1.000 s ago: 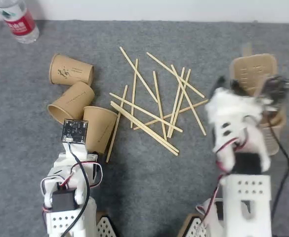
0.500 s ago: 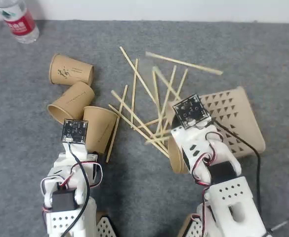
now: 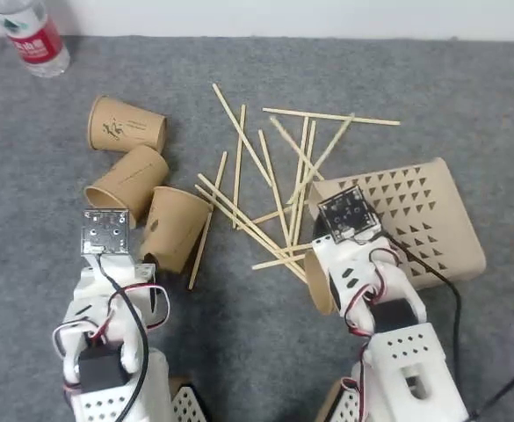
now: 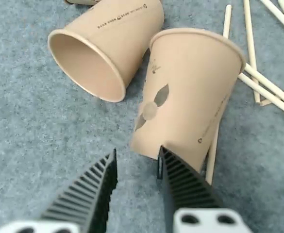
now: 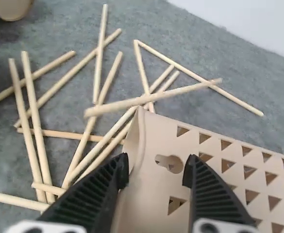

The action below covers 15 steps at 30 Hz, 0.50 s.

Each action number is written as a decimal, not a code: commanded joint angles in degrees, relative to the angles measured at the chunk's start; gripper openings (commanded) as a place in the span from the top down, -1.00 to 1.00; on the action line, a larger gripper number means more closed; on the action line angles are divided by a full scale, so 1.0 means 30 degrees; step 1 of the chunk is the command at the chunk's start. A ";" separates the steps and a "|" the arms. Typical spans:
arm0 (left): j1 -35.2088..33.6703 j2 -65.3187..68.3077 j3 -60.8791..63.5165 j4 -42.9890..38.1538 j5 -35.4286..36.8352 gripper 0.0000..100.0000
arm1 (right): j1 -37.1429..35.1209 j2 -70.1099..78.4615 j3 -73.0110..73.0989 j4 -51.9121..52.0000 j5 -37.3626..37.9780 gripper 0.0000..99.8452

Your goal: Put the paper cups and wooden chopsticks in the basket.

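Three paper cups lie on their sides at the left: one far (image 3: 126, 125), one in the middle (image 3: 129, 180), one nearest (image 3: 176, 227). My left gripper (image 4: 138, 153) is open, with one fingertip against the base of the nearest cup (image 4: 190, 97) and the other above the carpet beside it. Next to that lies the middle cup (image 4: 103, 46). Several wooden chopsticks (image 3: 265, 189) are scattered mid-table. The perforated basket (image 3: 406, 215) lies tipped on its side, mouth toward the chopsticks. My right gripper (image 5: 156, 159) is part open around the basket's wall (image 5: 214, 160) near its rim.
A water bottle (image 3: 32, 35) lies at the far left corner. Some chopsticks (image 5: 146, 99) rest against the basket's rim. Grey carpet covers the table, with open room at the far right and in front between the arms.
The right arm swung the basket from standing at the right edge to lying against the chopsticks, pushing several aside. The left arm has shifted left and tilted toward the nearest cup.
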 commanded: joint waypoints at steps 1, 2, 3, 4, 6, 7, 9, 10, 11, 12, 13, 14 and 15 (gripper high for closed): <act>-0.0088 -0.0293 0.0630 -0.0322 0.0264 0.73 | 0.0513 -0.0220 -0.1641 0.0952 0.0147 0.61; -0.0088 -0.0293 0.1158 -0.0645 0.0498 0.73 | 0.0513 -0.0220 -0.2051 0.1304 0.0147 0.60; -0.0147 -0.0293 0.1656 -0.1143 0.0938 0.73 | 0.0542 -0.0249 -0.2579 0.1802 0.0176 0.60; -0.0234 -0.0293 0.2154 -0.1641 0.1260 0.73 | 0.0542 -0.0249 -0.3253 0.2418 0.0176 0.60; -0.0264 -0.0293 0.2857 -0.2315 0.1465 0.73 | 0.0542 -0.0249 -0.4894 0.3971 0.0234 0.60; -0.0264 -0.0293 0.2945 -0.2374 0.1407 0.73 | 0.0542 -0.0220 -0.5714 0.4733 0.0264 0.60; -0.0264 -0.0293 0.2974 -0.2403 0.1436 0.73 | 0.0542 -0.0103 -0.7326 0.6022 0.0293 0.60; -0.0234 -0.0293 0.3004 -0.2403 0.1436 0.73 | 0.0542 -0.0044 -0.8088 0.6608 0.0293 0.60; -0.0234 -0.0293 0.3004 -0.2432 0.1436 0.73 | 0.0484 -0.0044 -0.8703 0.7077 0.0293 0.60; -0.0234 -0.0293 0.3033 -0.2432 0.1436 0.73 | 0.0425 -0.0015 -0.9319 0.7575 0.0293 0.60; -0.0205 -0.0293 0.3033 -0.2432 0.1436 0.73 | 0.0396 0.0015 -0.9875 0.8103 0.0293 0.59; -0.0176 -0.0293 0.3033 -0.2432 0.1436 0.73 | 0.0220 0.0073 -1.0432 0.8630 0.0293 0.57; -0.0205 -0.0293 0.3033 -0.2432 0.1436 0.73 | 0.0073 0.0337 -1.0960 0.9187 0.0293 0.53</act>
